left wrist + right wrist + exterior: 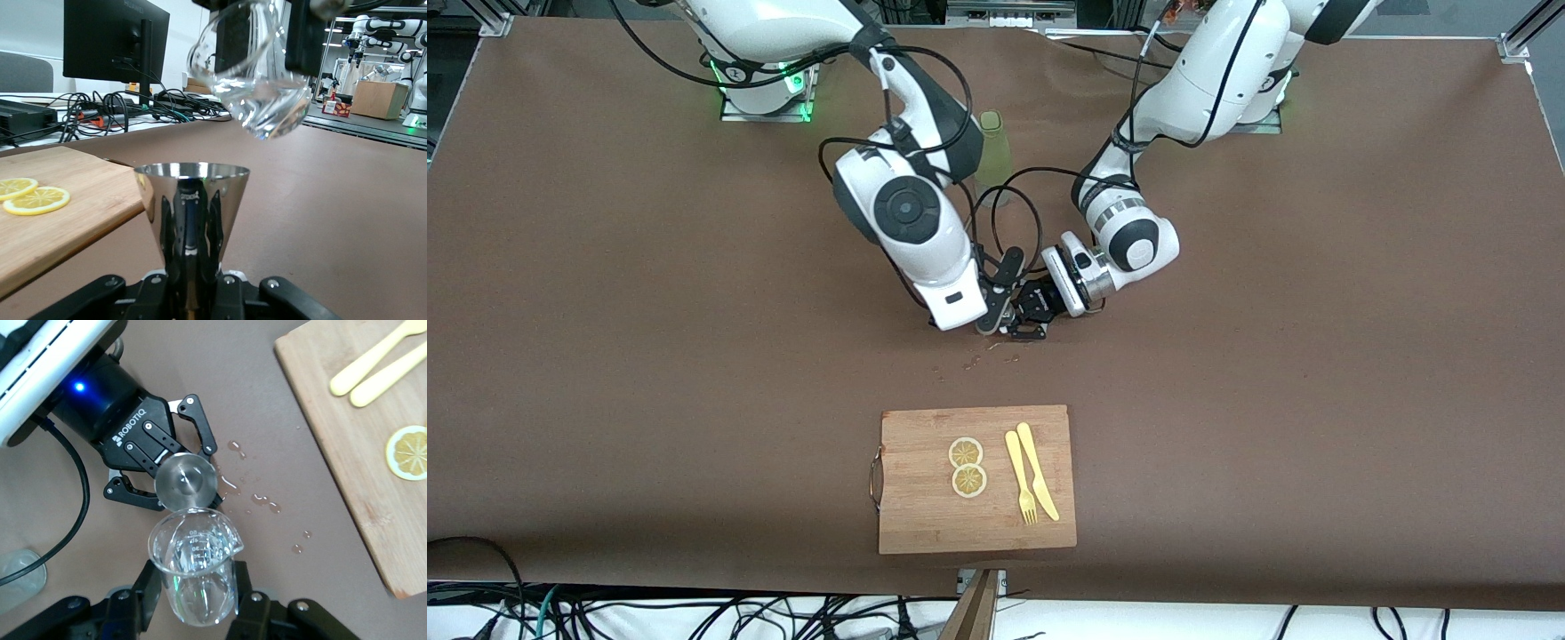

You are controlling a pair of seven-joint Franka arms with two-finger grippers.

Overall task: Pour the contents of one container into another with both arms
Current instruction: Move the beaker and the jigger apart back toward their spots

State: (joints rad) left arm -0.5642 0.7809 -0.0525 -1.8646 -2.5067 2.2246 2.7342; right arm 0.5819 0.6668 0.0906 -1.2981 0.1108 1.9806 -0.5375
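Steel first: the jigger stands upright in the left gripper, whose fingers are closed on its narrow waist, mouth open to the sky. Directly over it the right gripper clamps the clear glass cup, tilted so its spout hangs just above the jigger's rim. Liquid sits in the cup's lowered side; whether any is crossing the lip right now is hard to say, as I can pick out no stream.

Droplets already dot the brown table just beside the left gripper, so spilling looks like the real risk. To pour well, the right wrist should roll slowly, keeping the spout centred over the jigger's mouth and close to it, while the left gripper holds level. The cutting board with lemon slices lies well clear of both.
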